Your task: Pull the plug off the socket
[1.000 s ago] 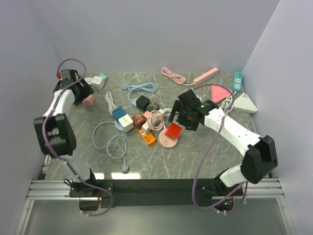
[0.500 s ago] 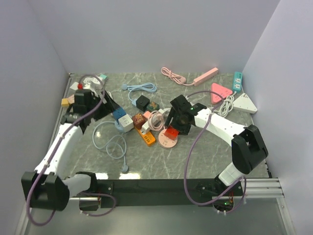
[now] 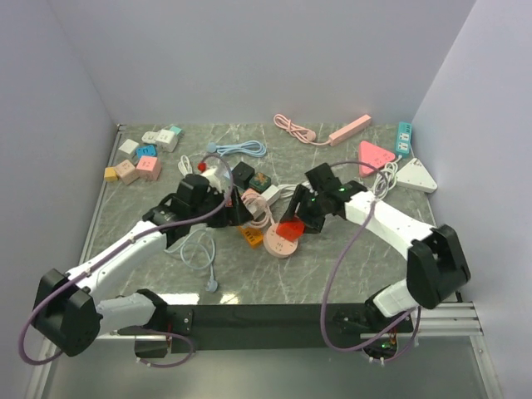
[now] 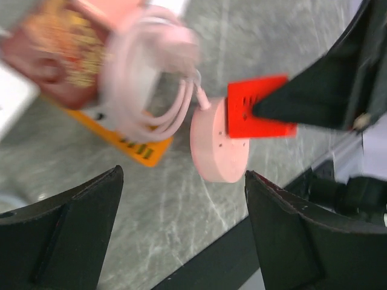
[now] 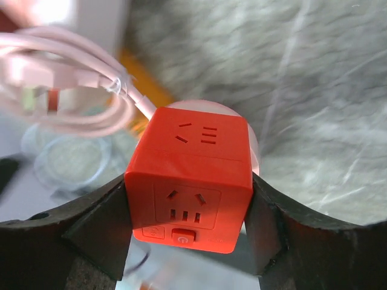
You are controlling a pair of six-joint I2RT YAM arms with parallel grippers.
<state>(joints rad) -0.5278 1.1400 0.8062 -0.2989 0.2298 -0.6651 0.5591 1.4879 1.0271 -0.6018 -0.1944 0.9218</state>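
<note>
A red cube socket (image 3: pixel 291 226) sits plugged onto a round pink socket base (image 3: pixel 280 244) near the table's middle. My right gripper (image 3: pixel 301 218) is shut on the red cube (image 5: pixel 190 187), one finger on each side. In the right wrist view, the pink base (image 5: pixel 254 140) shows only as a sliver behind the cube. My left gripper (image 3: pixel 238 211) is open and empty, just left of the pink base, over a coiled pink cable (image 3: pixel 259 208). In the left wrist view, the open gripper (image 4: pixel 183 173) faces the pink base (image 4: pixel 219 145) and red cube (image 4: pixel 257 107), apart from both.
An orange power strip (image 3: pixel 251 236), a brown cube (image 3: pixel 234 202) and other cube sockets crowd the middle. A light-blue cable (image 3: pixel 195 249) lies front left. Small cubes (image 3: pixel 137 162) sit at the back left. Pink strips (image 3: pixel 349 130), a pink triangle (image 3: pixel 374 155) and a white triangle (image 3: pixel 416 176) lie at the back right.
My left arm has swung from the back left corner to the table's middle, beside the pink base. My right gripper has closed on the red cube and has shifted a little.
</note>
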